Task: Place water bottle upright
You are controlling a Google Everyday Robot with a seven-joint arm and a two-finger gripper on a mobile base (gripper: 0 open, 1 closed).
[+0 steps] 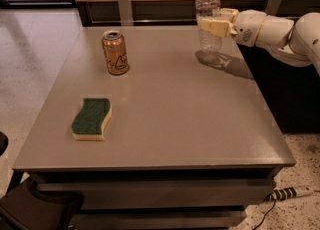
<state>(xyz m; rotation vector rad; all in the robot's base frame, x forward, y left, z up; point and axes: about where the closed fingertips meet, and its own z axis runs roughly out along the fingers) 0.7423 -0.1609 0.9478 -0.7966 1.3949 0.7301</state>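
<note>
The water bottle (207, 3) is a clear ribbed plastic bottle with a white cap. It stands upright at the far right of the grey table (175, 124), with its base just above or at the tabletop; I cannot tell which. My gripper (211, 25) reaches in from the right. Its cream fingers (212, 26) are shut around the middle of the bottle. The bottle's shadow lies on the table just below it.
An orange-gold drink can (115, 52) stands upright at the far left. A green and yellow sponge (91, 118) lies at the front left. A wood-panelled wall runs behind the table. A power strip (290, 192) lies on the floor at the right.
</note>
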